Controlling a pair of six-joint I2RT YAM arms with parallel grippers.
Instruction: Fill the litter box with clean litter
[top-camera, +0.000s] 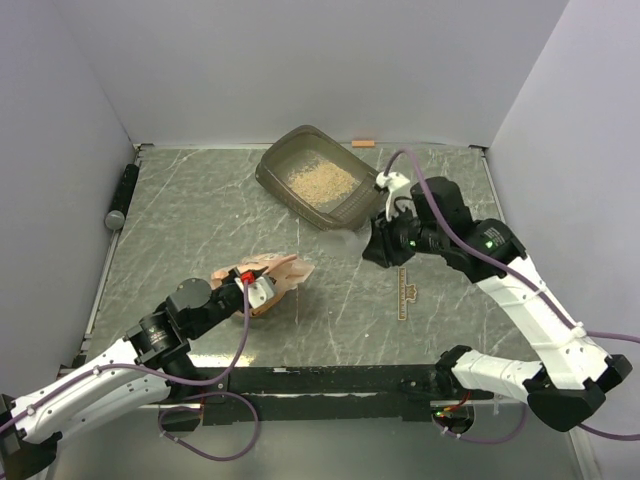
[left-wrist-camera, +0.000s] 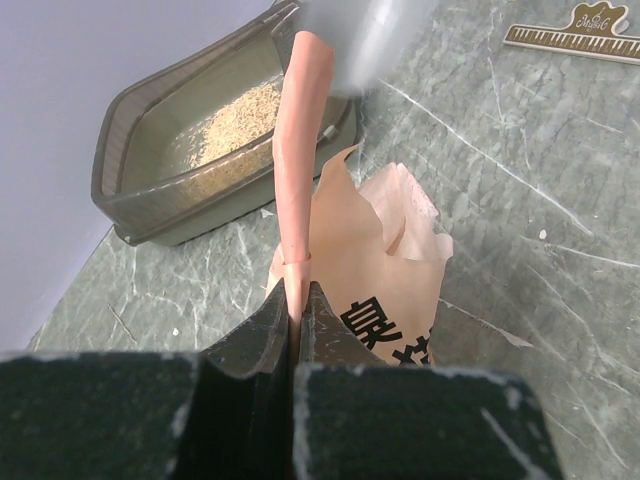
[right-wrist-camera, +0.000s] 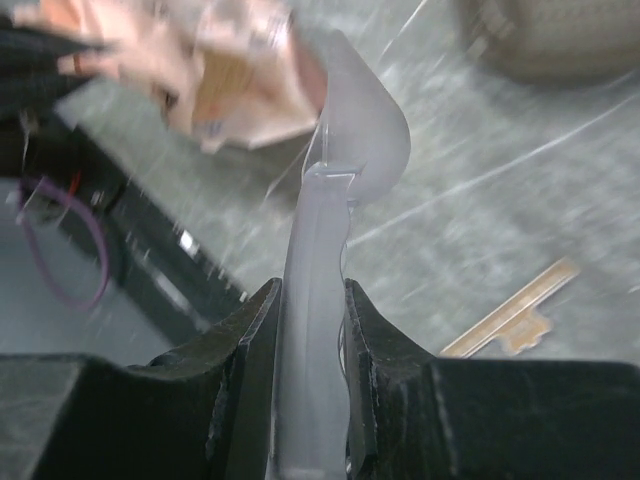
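Your left tool (left-wrist-camera: 298, 300) is pinching the limp pink bag (left-wrist-camera: 390, 250) by its torn flap on the worktop (top-camera: 200, 220), probably sagging if lifted, while your right tool (right-wrist-camera: 312, 300) is clamping the handle of a stiff scoop (right-wrist-camera: 345, 120) near the part-filled litter box (top-camera: 268, 178).

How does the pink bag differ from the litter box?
The pink bag is soft, crumpled and pinched in the left gripper; the litter box is a rigid grey-brown tray standing free. The bag is smaller than the box. The box holds tan litter; the bag's contents are unclear.
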